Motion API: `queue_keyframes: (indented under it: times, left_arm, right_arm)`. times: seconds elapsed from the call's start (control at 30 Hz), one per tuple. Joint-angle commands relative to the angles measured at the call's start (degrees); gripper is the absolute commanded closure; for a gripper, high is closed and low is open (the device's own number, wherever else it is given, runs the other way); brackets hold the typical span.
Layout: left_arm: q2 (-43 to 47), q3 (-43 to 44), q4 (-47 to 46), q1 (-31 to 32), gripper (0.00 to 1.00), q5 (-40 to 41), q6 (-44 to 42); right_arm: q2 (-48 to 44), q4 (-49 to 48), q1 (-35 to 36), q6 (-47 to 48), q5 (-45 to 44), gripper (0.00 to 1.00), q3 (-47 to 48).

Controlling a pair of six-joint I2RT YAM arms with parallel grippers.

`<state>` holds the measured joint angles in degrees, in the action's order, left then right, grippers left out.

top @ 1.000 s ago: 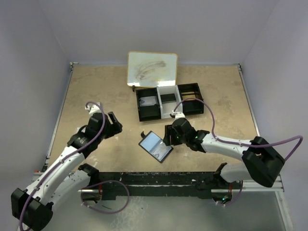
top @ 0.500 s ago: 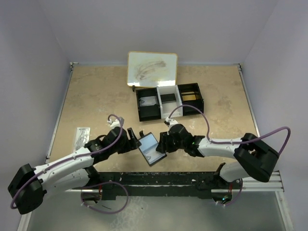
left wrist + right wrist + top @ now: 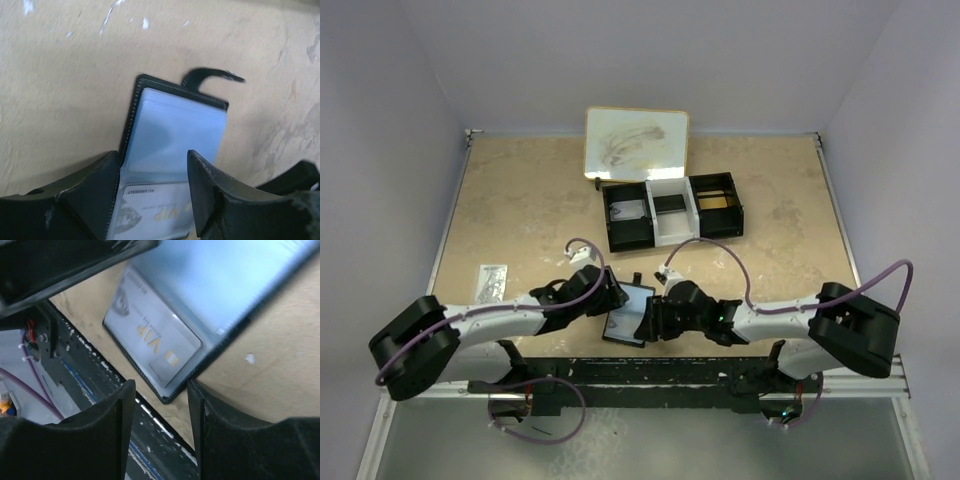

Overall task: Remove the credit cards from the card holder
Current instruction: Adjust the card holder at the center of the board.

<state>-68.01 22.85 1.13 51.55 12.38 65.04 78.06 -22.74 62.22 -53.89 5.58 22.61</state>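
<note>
My left pincer (image 3: 152, 165) and right pincer (image 3: 160, 390) both stand apart, clamping nothing, over the open card holder (image 3: 628, 312) lying on the worktop (image 3: 520, 200). The VIP card (image 3: 152, 335) sits tucked in its pocket, not yet pulled out.

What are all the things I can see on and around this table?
table: one, beige, under everything
whiteboard: one, white, smudged, at the back
tray: one, black and white, three compartments, before the whiteboard
tray contents: three, pale, black, golden, one per compartment
flat packet: one, pale, left side
card holder: one, black outside, shiny blue inside, open near the front
card: one, pale with gold VIP, inside the holder
left arm, right arm: two, white and black, purple cables, flanking the holder
left fingers, right fingers: two pairs, black, spread, at the holder
</note>
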Motion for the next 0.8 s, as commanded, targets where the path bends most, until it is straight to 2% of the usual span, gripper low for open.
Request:
queue_keyframes:
  times: [0.0,0.2,0.3,0.4,0.53,0.63,0.77]
  left_arm:
    - [-8.32,3.82,-5.38,1.68,0.47,0.76,-3.8]
    - [-13.88,8.55,-7.82,3.46,0.5,-0.86,-9.06]
    - [-15.08,9.7,-10.45,3.43,0.5,-2.45,-11.81]
    - [-14.95,11.95,-6.61,3.46,0.49,1.49,-11.54]
    - [-7.48,11.07,1.08,3.47,0.46,11.39,-7.55]
    - [0.42,9.49,8.57,3.47,0.43,17.23,-3.9]
    - [8.44,5.64,13.09,3.46,0.43,15.52,-0.47]
  right_arm:
    - [3.62,-4.11,2.13,-1.57,0.54,0.5,2.57]
    - [5.34,-4.96,3.87,-2.1,-0.73,0.51,3.21]
    - [1.93,-4.69,3.88,-3.11,-2.95,0.51,1.42]
    - [-3.62,-2.65,3.88,-3.78,-5.81,0.5,-0.28]
    - [-9.19,2.24,3.59,-3.72,-8.02,0.52,-1.19]
    - [-10.76,2.32,1.49,0.35,-7.08,0.55,-0.37]
    - [-8.31,-3.93,-3.54,4.94,2.3,0.59,0.16]
